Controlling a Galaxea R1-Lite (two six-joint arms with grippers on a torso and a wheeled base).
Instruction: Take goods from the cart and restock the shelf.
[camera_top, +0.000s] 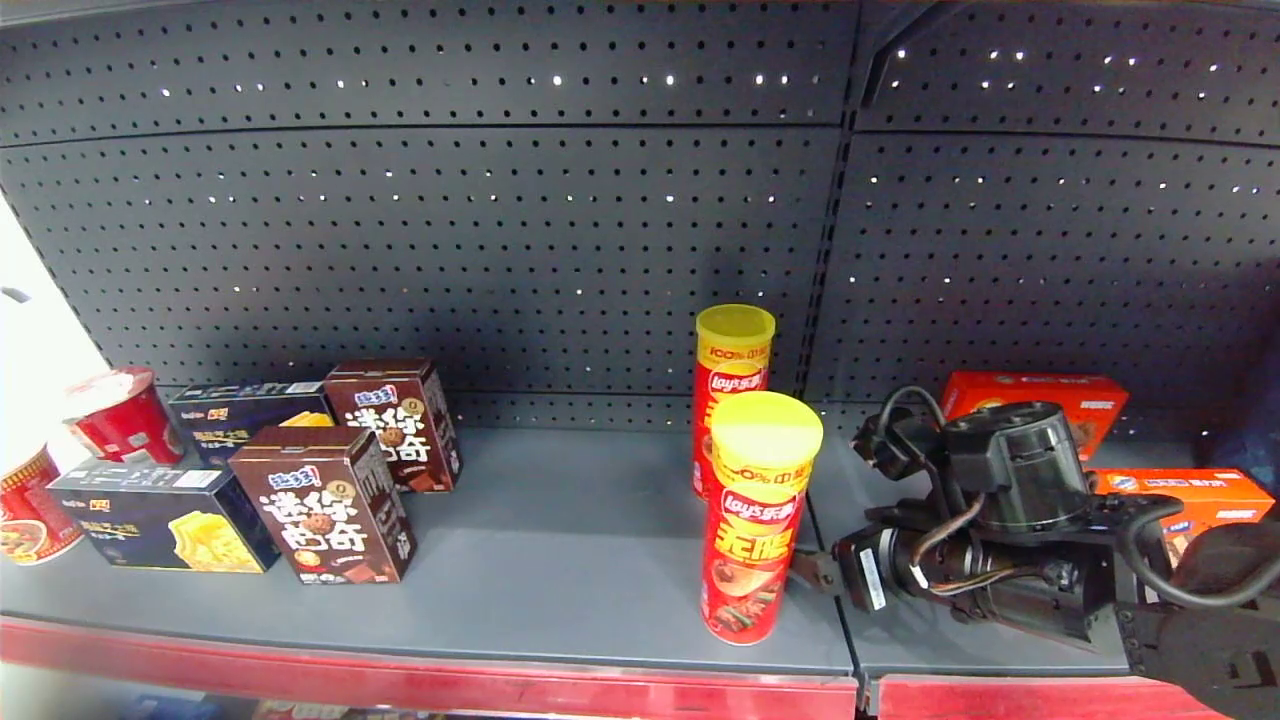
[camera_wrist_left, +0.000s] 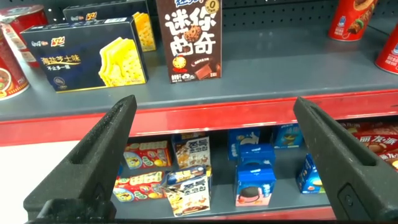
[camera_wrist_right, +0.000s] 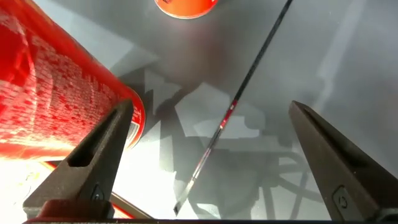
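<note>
The front chip can partly hides the rear can.

I note front can on the shelf, rear can directly behind; snack boxes left, right gripper just right.

You've got red, yellow-lidded chip cans; brown cookie boxes; navy cracker boxes; orange boxes; grey shelf with a red front lip; dark dotted pegboard.
</note>
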